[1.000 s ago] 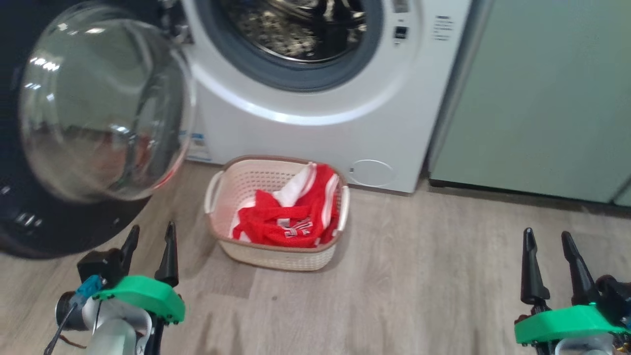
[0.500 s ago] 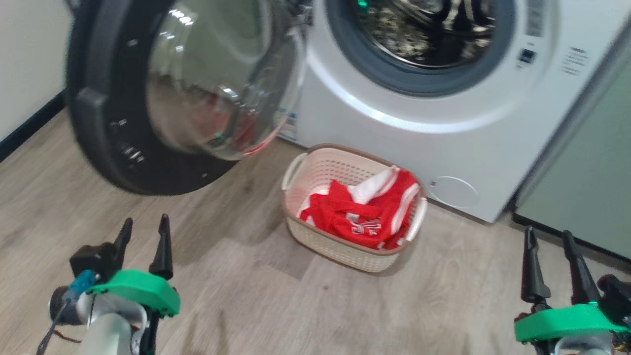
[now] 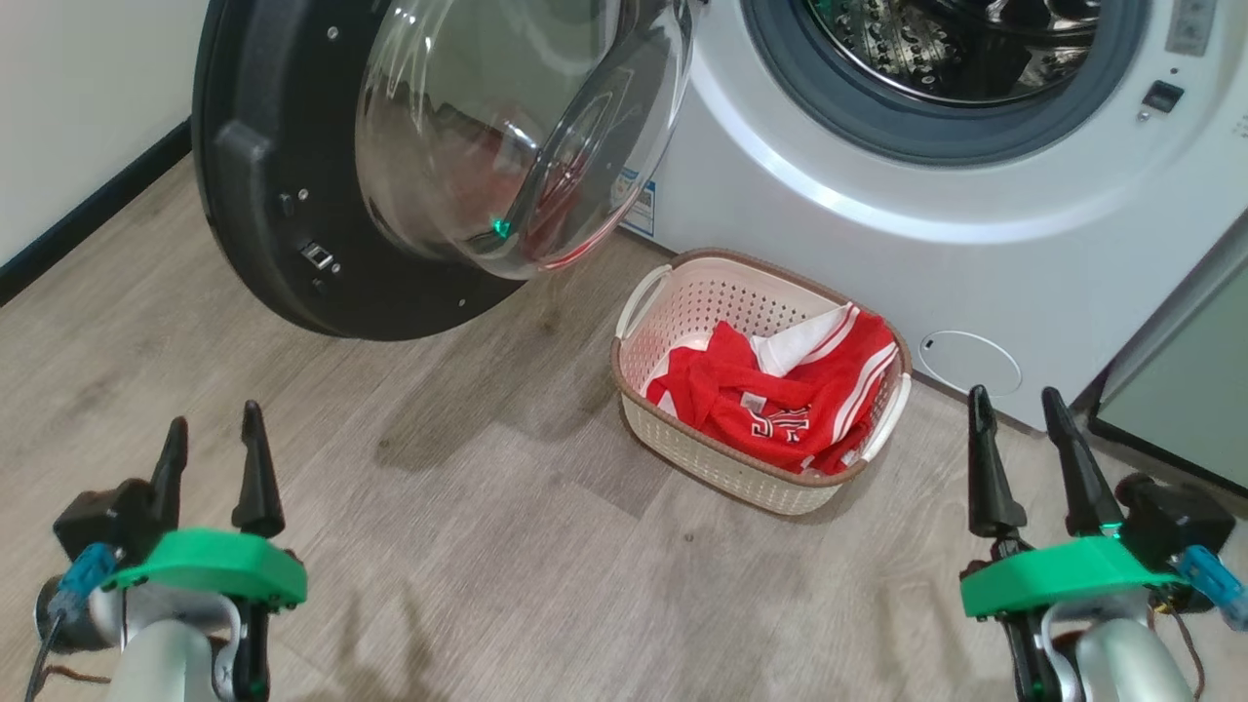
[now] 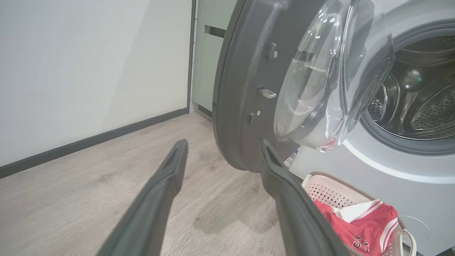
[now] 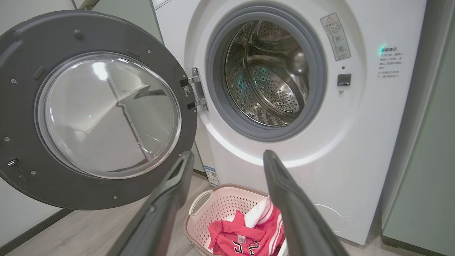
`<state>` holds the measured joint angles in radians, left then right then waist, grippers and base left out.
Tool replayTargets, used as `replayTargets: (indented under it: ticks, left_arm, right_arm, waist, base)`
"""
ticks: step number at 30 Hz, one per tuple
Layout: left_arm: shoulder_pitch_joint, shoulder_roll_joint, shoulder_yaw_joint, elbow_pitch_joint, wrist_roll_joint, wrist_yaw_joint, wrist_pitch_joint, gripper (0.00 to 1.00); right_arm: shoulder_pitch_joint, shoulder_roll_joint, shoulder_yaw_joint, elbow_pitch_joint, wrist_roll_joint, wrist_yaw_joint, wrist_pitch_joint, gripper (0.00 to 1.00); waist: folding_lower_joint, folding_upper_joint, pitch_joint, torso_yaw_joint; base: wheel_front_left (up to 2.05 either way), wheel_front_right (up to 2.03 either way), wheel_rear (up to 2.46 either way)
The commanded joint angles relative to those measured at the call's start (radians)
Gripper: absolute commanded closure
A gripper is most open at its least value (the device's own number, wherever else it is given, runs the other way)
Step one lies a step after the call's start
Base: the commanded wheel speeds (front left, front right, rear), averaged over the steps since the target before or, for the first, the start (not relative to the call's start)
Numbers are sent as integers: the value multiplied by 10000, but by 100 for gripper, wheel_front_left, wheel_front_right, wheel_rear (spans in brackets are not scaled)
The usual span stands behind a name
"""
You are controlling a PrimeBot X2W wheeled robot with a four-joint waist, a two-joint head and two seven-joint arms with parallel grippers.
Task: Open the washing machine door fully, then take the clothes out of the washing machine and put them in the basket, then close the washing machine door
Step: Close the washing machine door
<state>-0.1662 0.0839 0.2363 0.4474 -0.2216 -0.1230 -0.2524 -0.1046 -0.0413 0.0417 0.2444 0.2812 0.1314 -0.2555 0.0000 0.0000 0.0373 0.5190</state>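
The washing machine door (image 3: pixel 283 195) stood wide open; the washing machine (image 3: pixel 780 224) looked empty, the clothes (image 3: pixel 780 400) lying in the basket (image 3: pixel 721 468) before it. Left hand (image 3: pixel 214 416) and right hand (image 3: pixel 1014 394) hung empty, spread apart. Only closing remained.

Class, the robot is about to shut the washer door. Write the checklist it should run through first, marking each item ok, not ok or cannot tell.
1. drum of the washing machine emptied: ok, bare steel as far as can be seen.
2. clothes lying in the basket: ok.
3. grey gasket free of fabric: ok.
4. left gripper open and empty: ok.
5. right gripper open and empty: ok.
6. washing machine door will pass over the basket when swung shut: cannot tell.
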Motion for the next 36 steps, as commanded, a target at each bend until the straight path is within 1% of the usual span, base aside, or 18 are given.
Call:
replayTargets:
  ticks: [1,5,6,8,9,12,15,18,20,21,23,26,28,29,33,36]
  left_arm:
    - [-236,110,379,-385,-13,35,-93,0]
    - [-118,54,657,-562,9,25,-93,0]
    - [-108,44,785,-615,-42,21,-93,25]
    - [-124,27,1090,-548,-353,0,-93,87]
    - [-182,57,1263,-479,-587,-16,-93,100]
    - [-552,385,1800,12,-1641,-58,-93,100]
    - [-1185,1179,1871,645,-2857,-70,123,100]
    - [-2075,1946,1951,1241,-4269,-73,645,100]
    - [-2755,2322,2177,1721,-5258,-74,1130,100]
    - [-2755,2322,2177,1721,-5258,-74,1130,100]
    - [-3463,2712,2435,2312,-6214,-74,1713,100]
    - [-4579,3153,3186,3494,-7774,-75,2583,100]
    - [-5183,3519,3756,4356,-8631,-75,3186,100]
    - [-5746,3878,4126,5151,-9244,-20,3875,100]
    - [-6605,4553,4448,6376,-9829,352,4935,100]
    - [-7176,4786,4419,6928,-10069,422,5873,100]
  right_arm:
    - [-463,-109,288,-278,-56,-7,-63,0]
    - [-571,-122,381,-212,-37,-7,-63,0]
    - [-574,-125,394,-207,-26,-7,-63,0]
    - [-552,-125,408,-210,-7,-7,-63,0]
    - [-527,-124,401,-216,2,-7,-63,0]
    - [-400,-123,311,-256,16,-7,-63,0]
    - [-219,-119,121,-321,10,-7,-63,0]
    - [-26,-114,-43,-390,-26,-7,-63,0]
    - [101,-110,-139,-447,-55,-7,-63,0]
    - [101,-110,-139,-447,-55,-7,-63,0]
    - [208,-106,-239,-492,-74,-7,-63,0]
    - [387,-100,-449,-577,-106,-7,-63,0]
    - [438,-97,-457,-622,-131,-7,-63,0]
    - [458,-95,-452,-645,-158,-7,-63,0]
    - [476,-93,-422,-648,-203,-7,-63,0]
    - [478,-108,-372,-652,-237,-7,-63,0]
  waist:
    - [0,0,36,23]
    - [0,0,93,50]
    - [0,0,93,51]
    - [0,0,77,43]
    - [0,0,67,37]
    - [0,0,20,9]
    - [0,0,-28,-29]
    - [0,0,-57,-50]
    - [0,0,-84,-69]
    - [0,0,-84,-69]
    - [0,0,-117,-103]
    - [0,0,-209,-182]
    - [0,0,-184,-399]
    - [0,0,-145,-607]
    - [0,0,-43,-978]
    - [0,0,48,-1173]
  base:
    - [0,0,0]
    - [0,0,0]
    - [0,0,0]
    - [0,0,0]
    - [0,0,0]
    - [0,0,0]
    - [0,0,0]
    - [0,0,0]
    - [0,0,0]
    - [0,0,0]
    - [0,0,0]
    - [0,0,0]
    - [0,0,0]
    - [0,0,0]
    - [0,0,0]
    - [0,0,0]
